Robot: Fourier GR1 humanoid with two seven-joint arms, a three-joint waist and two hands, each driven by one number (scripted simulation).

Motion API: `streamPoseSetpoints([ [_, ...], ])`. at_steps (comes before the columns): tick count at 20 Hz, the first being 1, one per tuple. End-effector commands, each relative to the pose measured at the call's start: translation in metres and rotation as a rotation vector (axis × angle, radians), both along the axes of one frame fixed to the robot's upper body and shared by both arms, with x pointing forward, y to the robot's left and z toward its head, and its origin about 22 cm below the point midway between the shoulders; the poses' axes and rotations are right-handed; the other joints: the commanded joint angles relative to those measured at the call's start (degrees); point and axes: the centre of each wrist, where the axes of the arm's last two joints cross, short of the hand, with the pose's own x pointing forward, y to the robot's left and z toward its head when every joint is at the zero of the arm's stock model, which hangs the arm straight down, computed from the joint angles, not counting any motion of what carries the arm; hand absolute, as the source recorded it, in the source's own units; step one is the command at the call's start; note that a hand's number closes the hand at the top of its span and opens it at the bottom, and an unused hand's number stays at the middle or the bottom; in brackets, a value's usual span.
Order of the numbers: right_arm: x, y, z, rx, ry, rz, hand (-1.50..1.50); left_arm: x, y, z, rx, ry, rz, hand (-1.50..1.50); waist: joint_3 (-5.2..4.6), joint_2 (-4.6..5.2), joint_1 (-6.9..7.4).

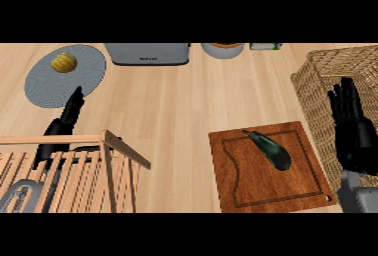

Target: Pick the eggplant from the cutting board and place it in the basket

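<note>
Eggplant: glossy, elongated, on wood.

light: bright, even | shadows: soft, faint beside cutting board | glare: none | focus: uniform

Eggplant on cutting board, basket right.

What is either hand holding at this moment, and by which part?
Nothing. The eggplant lies untouched on the cutting board; the right hand and left hand are both open.
</note>
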Motion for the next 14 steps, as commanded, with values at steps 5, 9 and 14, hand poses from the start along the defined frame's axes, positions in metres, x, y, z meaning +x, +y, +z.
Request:
streamPoseSetpoints([
  [5, 0.020, -0.023, 0.025, -0.087, 0.230, 0.349, 1.50, -0.003, -0.041, 0.000, -0.261, -0.073, 0.017, 0.00, -0.01, -0.62, 2.17],
  [9, 0.006, 0.065, 0.003, -0.200, 0.169, 0.760, 1.50, -0.013, -0.057, -0.011, -0.370, -0.015, -0.038, 0.00, 0.05, -0.64, 3.32],
  [14, -0.020, 0.108, 0.002, -0.333, 0.263, 0.462, -1.50, -0.019, -0.045, 0.002, -0.376, -0.024, 0.011, 0.00, -0.04, -1.27, 0.79],
])
